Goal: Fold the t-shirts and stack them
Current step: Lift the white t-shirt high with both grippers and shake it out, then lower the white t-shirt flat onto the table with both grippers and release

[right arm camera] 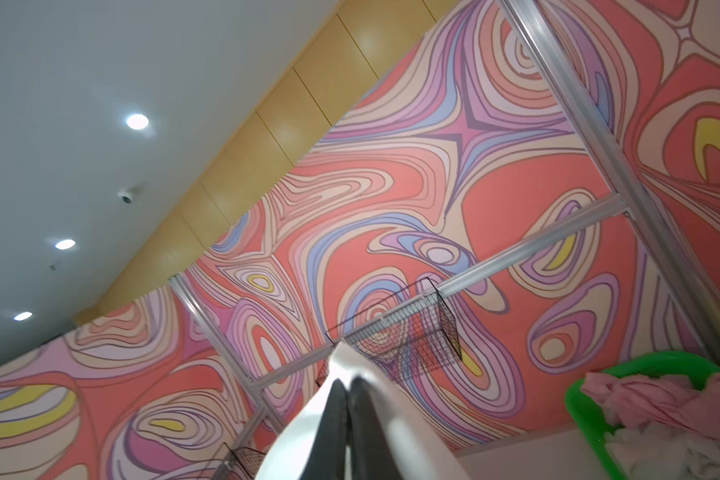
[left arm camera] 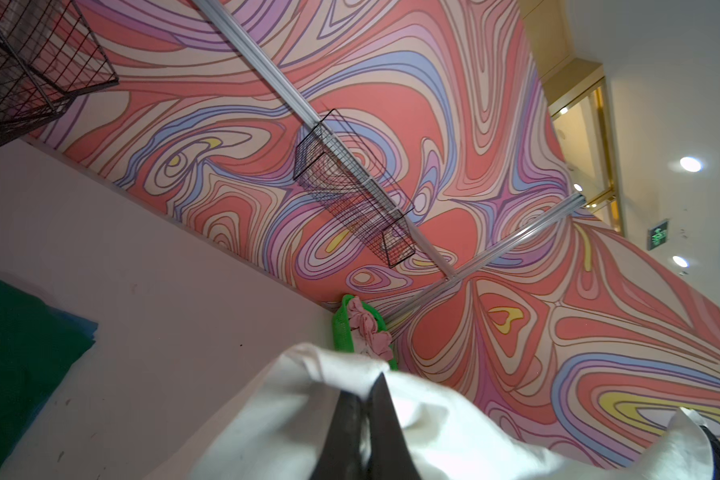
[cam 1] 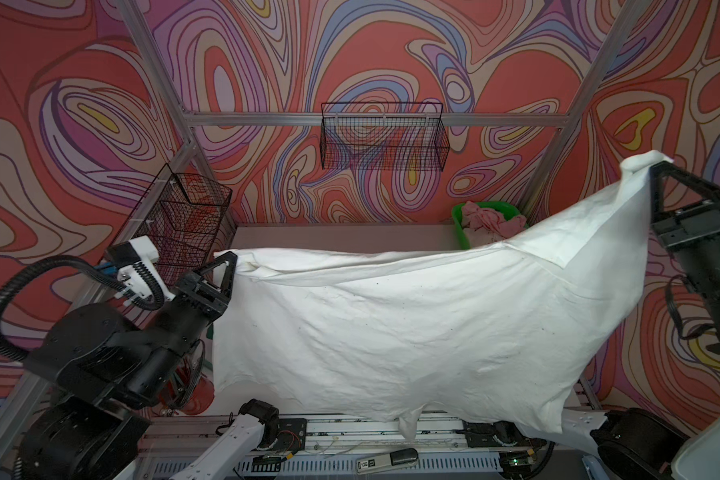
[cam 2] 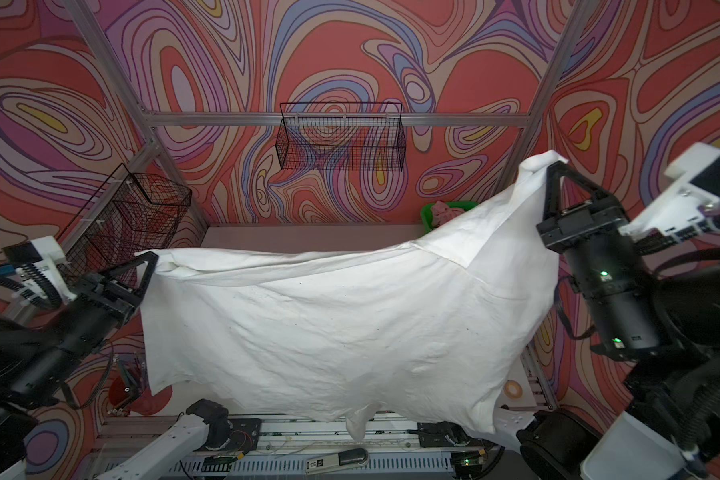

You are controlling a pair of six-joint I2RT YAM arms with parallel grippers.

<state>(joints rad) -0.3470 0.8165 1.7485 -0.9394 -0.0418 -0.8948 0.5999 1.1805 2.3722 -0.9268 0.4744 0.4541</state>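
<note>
1. White t-shirt hangs stretched between both arms above the table.
2. Left gripper and right gripper each pinch an upper corner, the right held higher.
3. Pink t-shirts fill the green plastic basket behind; the front tool's label is unreadable.

table mostly hidden by white t-shirt | green basket half hidden

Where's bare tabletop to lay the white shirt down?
Bare table runs from the dark green shirt to the green basket. Crowded: basket corner, heaped with pink shirts. In both top views the white shirt hides the rest.
</note>
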